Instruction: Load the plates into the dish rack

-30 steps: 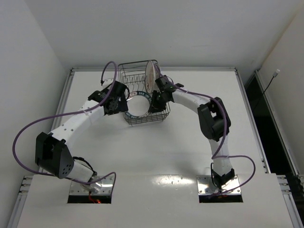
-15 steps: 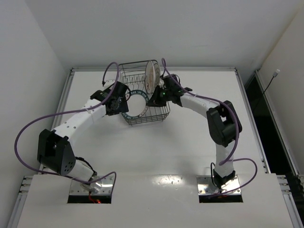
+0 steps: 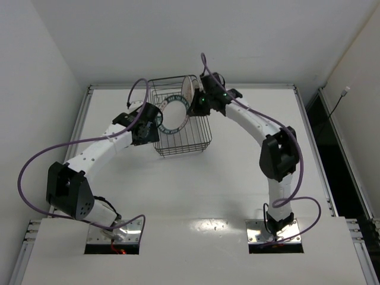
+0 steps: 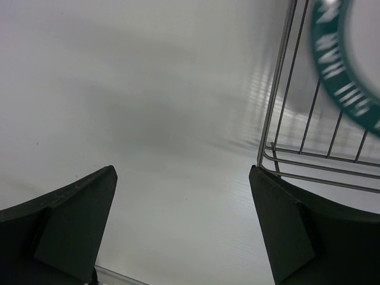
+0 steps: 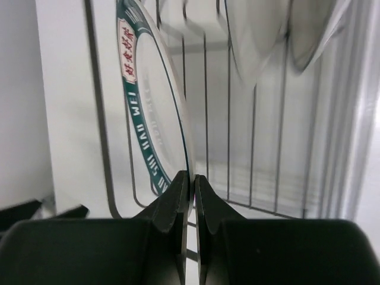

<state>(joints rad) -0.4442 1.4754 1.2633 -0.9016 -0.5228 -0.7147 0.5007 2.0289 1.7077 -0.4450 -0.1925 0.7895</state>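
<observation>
Pinching the rim of the round white plate with the dark teal ring (image 3: 174, 114), the right jaws are shown almost fully closed, and only the thickness of the plate is left between them. The plate is held on edge and tilted, inside the outline of the rectangular dark wire dish rack (image 3: 184, 144). It is seen in front of the rack's wires from above. Whether its lower edge touches the rack floor or the tines cannot be told. Beyond it, at the far right end of the rack, a pale round plate (image 3: 188, 90) is seen standing upright. In the right wrist view two pale plates are visible there side by side, but both are too blurred for a pattern to be read. The left jaws are spread wide and nothing is held in them. They are placed just beside the rack's left wall, apart from it, above the white bench (image 3: 237, 178). In the left wrist view one corner of the rack and an arc of the teal ring are seen in front of the wires.
</observation>
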